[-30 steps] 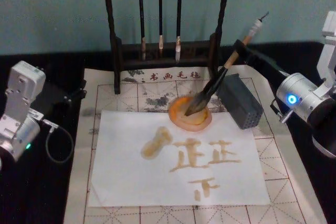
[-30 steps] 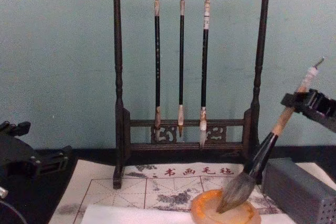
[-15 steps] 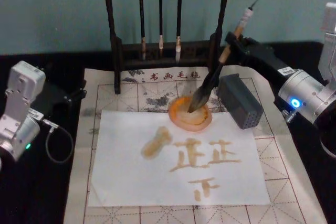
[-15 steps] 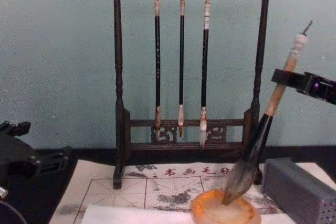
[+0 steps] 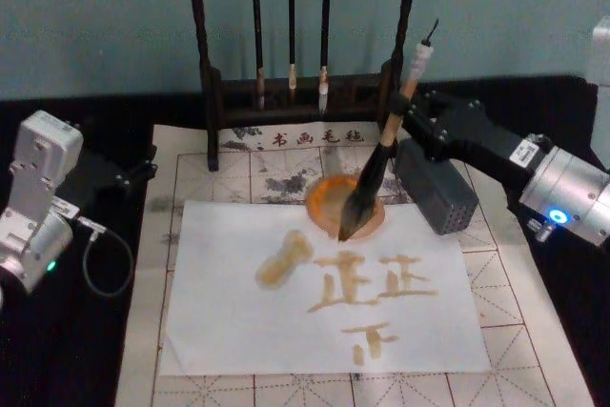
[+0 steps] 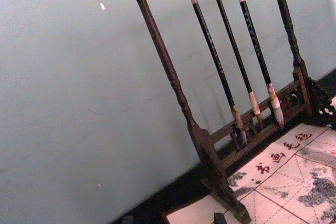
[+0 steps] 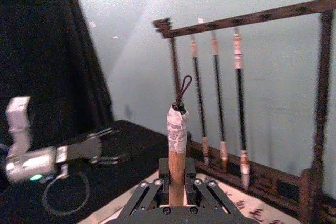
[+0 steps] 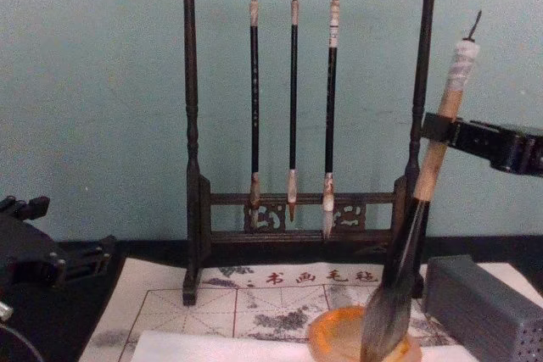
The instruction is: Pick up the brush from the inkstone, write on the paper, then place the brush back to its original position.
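Right gripper: clamped on the light wooden handle of the large calligraphy brush, just below the white-wrapped end; the right wrist view shows its fingers pressed on both sides of the handle.
Brush position: almost upright and leaning slightly, with the grey bristle head hanging over the near rim of the orange inkstone, at the side toward the white paper. I cannot tell if the tip touches the rim.
Left gripper: parked on the black cloth at the left, well apart from the paper.
Paper: carries several amber characters and one wider blot.
Around: grey perforated box just beside the inkstone; brush rack with three thin brushes behind.
Done, in my judgement: only the pick-up.
Left to do: the writing, then laying the brush back on the inkstone and releasing it.
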`<action>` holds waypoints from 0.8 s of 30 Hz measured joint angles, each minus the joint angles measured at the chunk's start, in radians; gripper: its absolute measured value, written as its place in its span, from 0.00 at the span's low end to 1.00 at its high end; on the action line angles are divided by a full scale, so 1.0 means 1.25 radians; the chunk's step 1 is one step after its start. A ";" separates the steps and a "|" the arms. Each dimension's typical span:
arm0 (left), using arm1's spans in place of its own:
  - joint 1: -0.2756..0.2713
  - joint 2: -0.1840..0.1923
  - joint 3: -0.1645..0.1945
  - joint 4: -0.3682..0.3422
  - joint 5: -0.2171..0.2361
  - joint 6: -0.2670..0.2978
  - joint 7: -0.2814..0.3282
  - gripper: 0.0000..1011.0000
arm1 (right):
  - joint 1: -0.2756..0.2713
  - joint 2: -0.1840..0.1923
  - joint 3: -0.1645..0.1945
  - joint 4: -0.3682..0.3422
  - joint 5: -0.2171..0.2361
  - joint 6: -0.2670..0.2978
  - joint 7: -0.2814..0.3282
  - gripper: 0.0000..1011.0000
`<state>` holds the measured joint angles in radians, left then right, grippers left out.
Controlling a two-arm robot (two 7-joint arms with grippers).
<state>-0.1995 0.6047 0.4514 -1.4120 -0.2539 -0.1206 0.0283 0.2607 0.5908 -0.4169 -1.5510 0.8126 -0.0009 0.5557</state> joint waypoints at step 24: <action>0.000 0.000 0.000 0.000 0.000 0.000 0.000 0.99 | -0.034 0.100 -0.040 -0.046 0.023 -0.010 0.197 0.20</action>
<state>-0.1995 0.6047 0.4514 -1.4120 -0.2539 -0.1206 0.0283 0.2185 0.7152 -0.4668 -1.6084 0.8414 -0.0138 0.8017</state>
